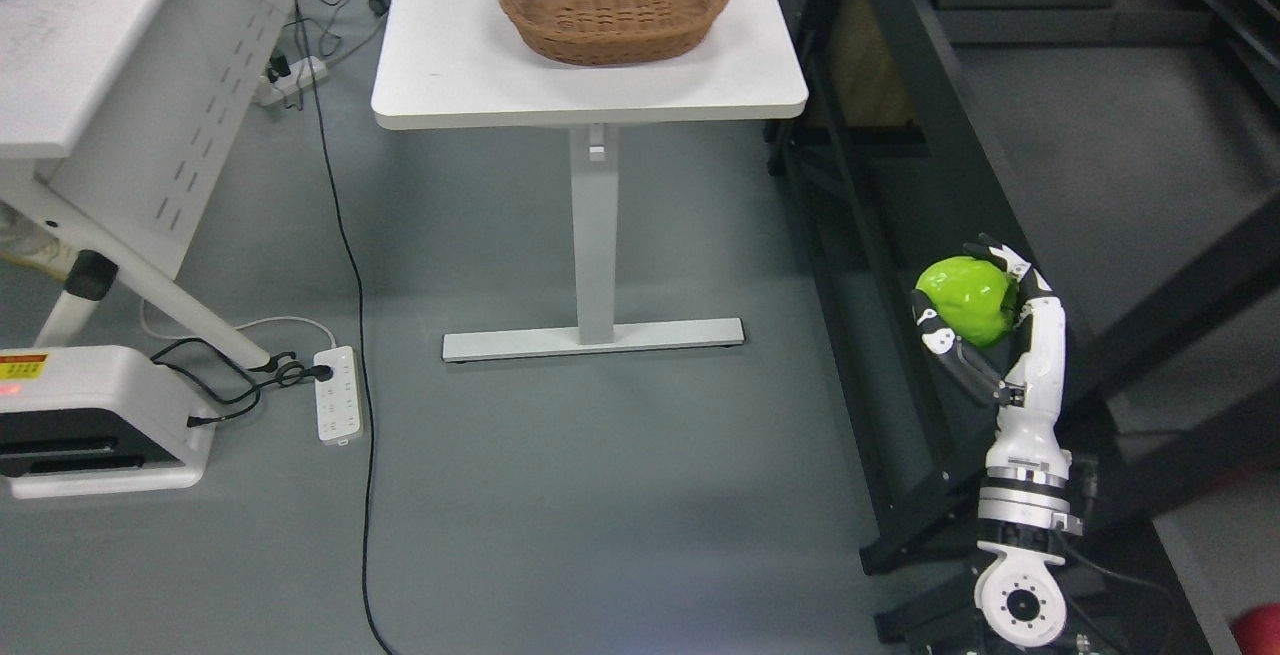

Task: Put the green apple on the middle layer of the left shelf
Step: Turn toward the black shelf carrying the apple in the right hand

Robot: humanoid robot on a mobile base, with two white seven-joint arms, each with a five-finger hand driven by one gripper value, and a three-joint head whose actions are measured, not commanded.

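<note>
Grey floor everywhere, white table far off, and the white-and-black right hand (985, 320) has fingers curled round the shiny green apple (965, 298) by the black metal shelf (900, 235); I'd keep it level going in.

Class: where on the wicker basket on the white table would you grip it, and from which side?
Probably the rim of the basket, from above at a long side: it sits upright and open, and no handles show. The right robot hand already holds the green apple.
</note>
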